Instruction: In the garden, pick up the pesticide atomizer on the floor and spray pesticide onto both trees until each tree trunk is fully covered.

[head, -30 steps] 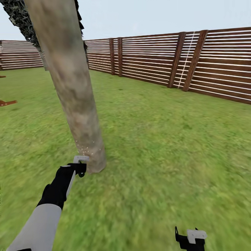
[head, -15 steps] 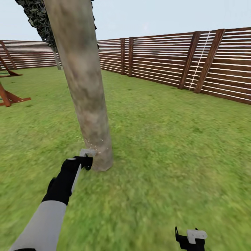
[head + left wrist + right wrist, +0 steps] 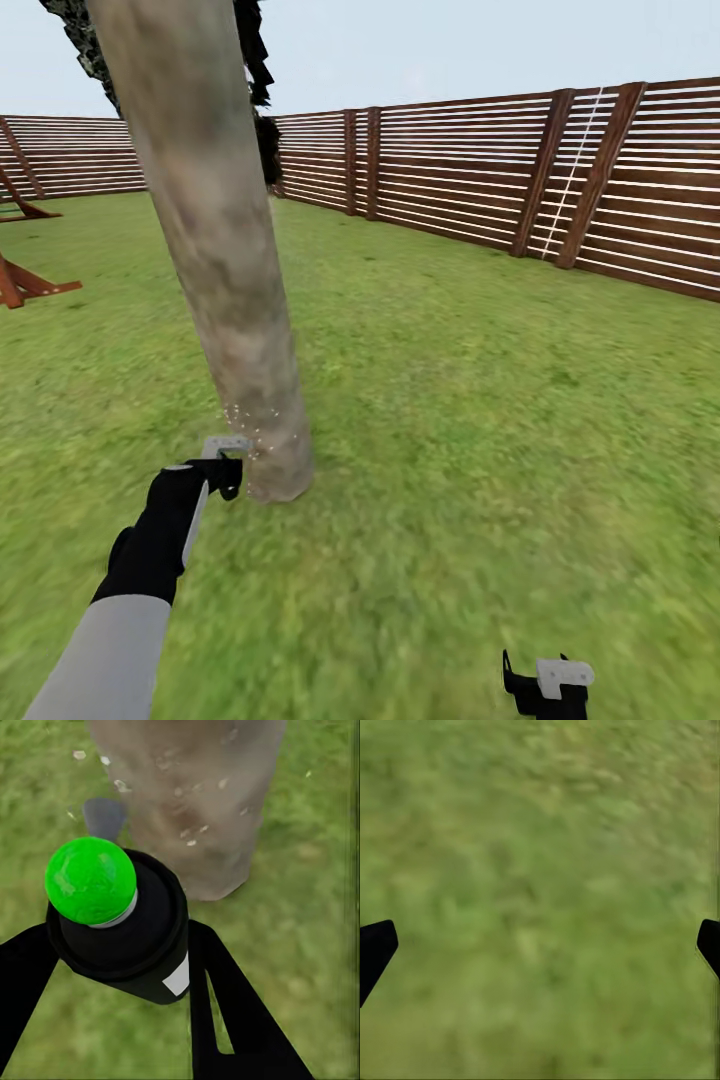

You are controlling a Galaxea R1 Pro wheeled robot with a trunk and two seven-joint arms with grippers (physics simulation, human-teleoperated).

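One tree trunk (image 3: 215,270) is rising from lower centre-left to the upper left of the head view, leaning slightly. One pesticide atomizer (image 3: 124,926), its top dot showing green, is sitting pinched in the left gripper (image 3: 226,462), pointing at the trunk base, where white pesticide specks (image 3: 250,420) are scattering. The right gripper (image 3: 540,945) is hanging spread over grass (image 3: 480,400).

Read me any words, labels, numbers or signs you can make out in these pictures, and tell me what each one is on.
No readable text anywhere.
White label on the pesticide atomizer, held in the left gripper: blank as shown, no letters visible.
Green dome on the atomizer's top: no marking.
Fence and tree trunk: no signs.
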